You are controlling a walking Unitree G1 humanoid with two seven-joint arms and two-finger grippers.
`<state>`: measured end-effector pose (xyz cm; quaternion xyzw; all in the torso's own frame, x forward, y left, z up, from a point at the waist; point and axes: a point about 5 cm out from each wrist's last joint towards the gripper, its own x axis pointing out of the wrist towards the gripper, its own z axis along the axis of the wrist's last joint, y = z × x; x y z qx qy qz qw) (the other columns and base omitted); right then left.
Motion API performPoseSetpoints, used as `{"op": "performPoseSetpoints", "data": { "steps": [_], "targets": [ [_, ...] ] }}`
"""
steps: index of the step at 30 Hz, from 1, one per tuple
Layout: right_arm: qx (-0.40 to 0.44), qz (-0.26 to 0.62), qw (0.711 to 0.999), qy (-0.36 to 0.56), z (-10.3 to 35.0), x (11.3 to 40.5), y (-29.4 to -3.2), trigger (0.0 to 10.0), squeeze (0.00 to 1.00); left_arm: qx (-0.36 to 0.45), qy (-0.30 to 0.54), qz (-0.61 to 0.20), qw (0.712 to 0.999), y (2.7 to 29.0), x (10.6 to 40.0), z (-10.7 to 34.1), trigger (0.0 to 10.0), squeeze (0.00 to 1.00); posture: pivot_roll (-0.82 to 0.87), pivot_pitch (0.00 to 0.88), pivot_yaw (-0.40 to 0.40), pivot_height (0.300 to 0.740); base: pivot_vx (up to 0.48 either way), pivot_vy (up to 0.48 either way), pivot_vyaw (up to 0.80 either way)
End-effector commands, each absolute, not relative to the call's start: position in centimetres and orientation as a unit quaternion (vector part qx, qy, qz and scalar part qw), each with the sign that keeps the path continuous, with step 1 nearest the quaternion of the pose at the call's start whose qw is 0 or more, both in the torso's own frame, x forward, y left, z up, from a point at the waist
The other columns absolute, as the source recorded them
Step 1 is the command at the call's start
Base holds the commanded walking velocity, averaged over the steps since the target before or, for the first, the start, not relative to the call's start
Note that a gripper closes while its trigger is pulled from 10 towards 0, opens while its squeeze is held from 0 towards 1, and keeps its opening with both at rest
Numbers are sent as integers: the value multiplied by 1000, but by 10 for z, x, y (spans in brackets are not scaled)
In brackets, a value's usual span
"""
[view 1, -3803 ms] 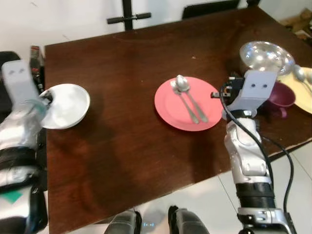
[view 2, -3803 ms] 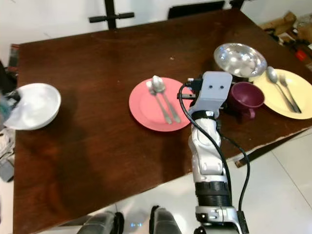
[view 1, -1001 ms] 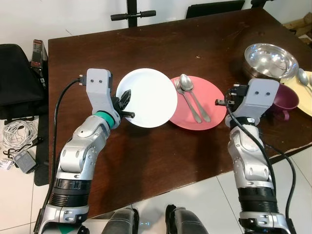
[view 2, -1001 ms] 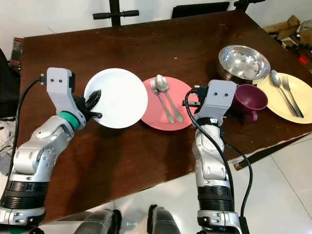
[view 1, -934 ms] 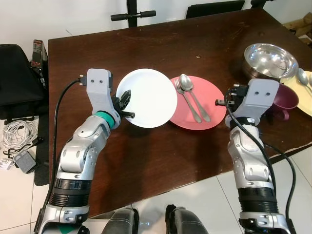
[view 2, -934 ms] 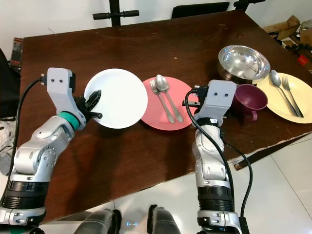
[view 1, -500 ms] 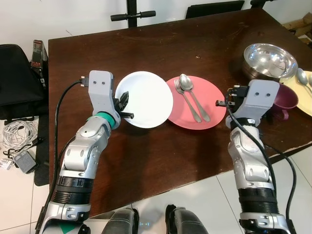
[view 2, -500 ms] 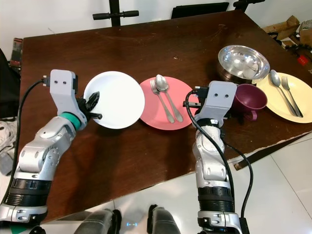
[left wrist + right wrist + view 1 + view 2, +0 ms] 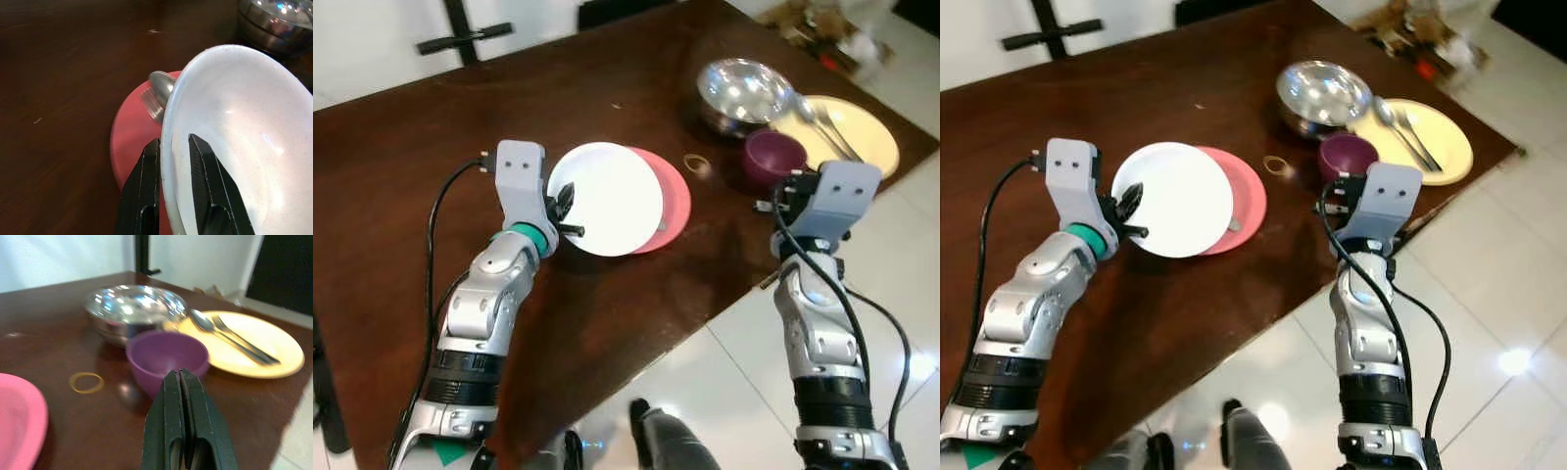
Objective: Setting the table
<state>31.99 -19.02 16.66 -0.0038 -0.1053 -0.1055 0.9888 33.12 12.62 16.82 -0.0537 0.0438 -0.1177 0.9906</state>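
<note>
A thin rubber band [image 9: 696, 164] lies flat on the bare wood of the table [image 9: 401, 147]. Pale glossy floor tiles [image 9: 1489, 284] run beside the table and a black T-shaped stand [image 9: 460, 39] rises behind its far edge. Blurred clutter [image 9: 822, 24] sits on the floor past the far corner.

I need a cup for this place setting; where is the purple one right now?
In the right eye view the purple cup stands toward the table's right end, between the steel bowl and the right tool, beside the yellow plate.
</note>
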Motion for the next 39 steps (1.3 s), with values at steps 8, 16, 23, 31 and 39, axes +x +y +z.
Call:
{"op": "performPoseSetpoints", "data": {
  "steps": [8,16,23,31,39],
  "targets": [
    [-5,-118,989,-90,160,317,-196,10000,0,-51,42,-127,990,123,333,168,10000,0,104,74,46,740,0,0,-800],
    [-5,-120,989,-90,160,317,-196,10000,0,-52,42,-134,989,120,334,168,10000,0,101,78,47,740,0,0,-800],
    [-5,-121,988,-90,161,316,-198,10000,0,-53,41,-150,986,115,334,169,10000,0,98,80,47,740,0,0,-800],
    [-6,-122,988,-90,161,316,-199,10000,0,-53,42,-154,986,114,333,169,10000,0,96,83,45,740,0,0,-800],
    [-7,-121,989,-90,161,316,-198,10000,0,-56,43,-157,985,114,333,168,10000,0,94,85,43,740,0,0,-800]
  ]
}}
